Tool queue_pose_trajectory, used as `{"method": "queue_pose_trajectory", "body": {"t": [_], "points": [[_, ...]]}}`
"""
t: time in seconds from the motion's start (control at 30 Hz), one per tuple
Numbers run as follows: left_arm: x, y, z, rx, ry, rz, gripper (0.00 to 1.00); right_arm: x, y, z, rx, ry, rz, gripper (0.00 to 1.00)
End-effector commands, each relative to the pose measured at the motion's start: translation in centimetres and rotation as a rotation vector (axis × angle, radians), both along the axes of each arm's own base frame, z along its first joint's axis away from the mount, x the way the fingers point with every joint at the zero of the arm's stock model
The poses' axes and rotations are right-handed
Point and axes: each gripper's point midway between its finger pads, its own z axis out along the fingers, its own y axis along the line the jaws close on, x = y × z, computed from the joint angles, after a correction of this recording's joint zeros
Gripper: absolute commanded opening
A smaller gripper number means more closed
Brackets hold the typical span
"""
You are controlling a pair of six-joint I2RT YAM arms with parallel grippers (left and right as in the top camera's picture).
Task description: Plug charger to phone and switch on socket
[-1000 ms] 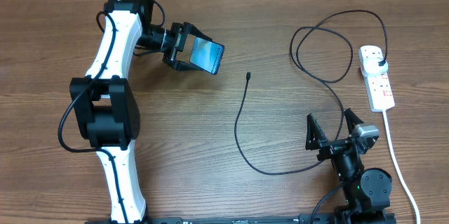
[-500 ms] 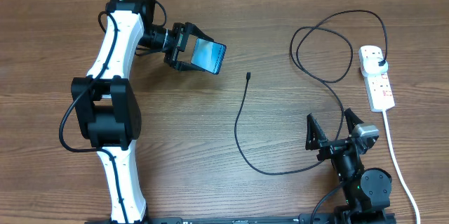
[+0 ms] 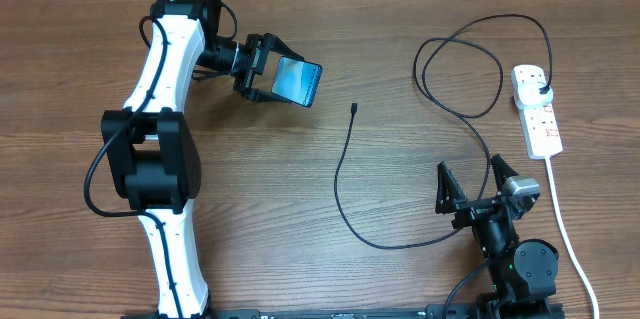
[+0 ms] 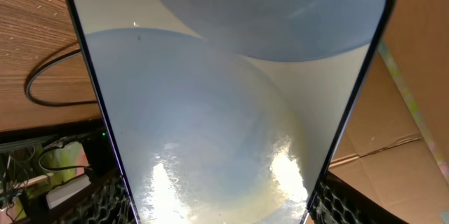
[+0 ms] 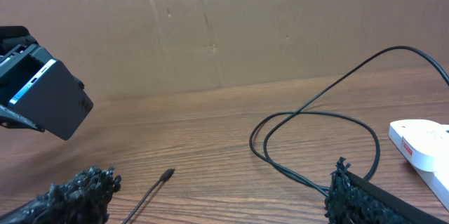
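Left pincer [image 3: 264,71] pinches the phone [image 3: 298,79], apparently off the table [image 3: 260,199]; right pincer [image 3: 469,167] spread, empty.

**Overhead:** even, diffuse light from above. The bench [image 3: 300,189] is uniformly bright, with only soft, short shadows beside the left arm [image 3: 165,89] and along the charger [image 3: 338,173]. Focus holds sharp to the edges.

**Left wrist:** the phone [image 4: 224,112] fills the frame at close range. White glare blooms across the lower screen and washes out its colour.

**Right wrist:** flat, moderate light on the wood. The right jaws at the bottom edge are dark, textured and fairly sharp.
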Motion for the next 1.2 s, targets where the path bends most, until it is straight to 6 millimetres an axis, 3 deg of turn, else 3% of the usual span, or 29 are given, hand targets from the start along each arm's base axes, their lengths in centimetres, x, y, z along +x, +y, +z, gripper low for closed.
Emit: {"method": "queue_pose_trajectory", "body": {"t": [0.0,0.67,1.17], "points": [[0.4,-0.5,1.3,-0.031,-0.023,0.000,0.40,0.0,0.0,-0.2,-0.001,-0.005,-0.005,1.00],[0.5,-0.5,1.2,-0.031,-0.063,-0.019,0.39,-0.5,1.1,0.6,0.107,0.033,0.066,1.00],[0.4,-0.6,1.1,-0.027,-0.067,-0.024,0.39,-1.0,1.3,4.6,0.097,0.178,0.071,1.00]]}}
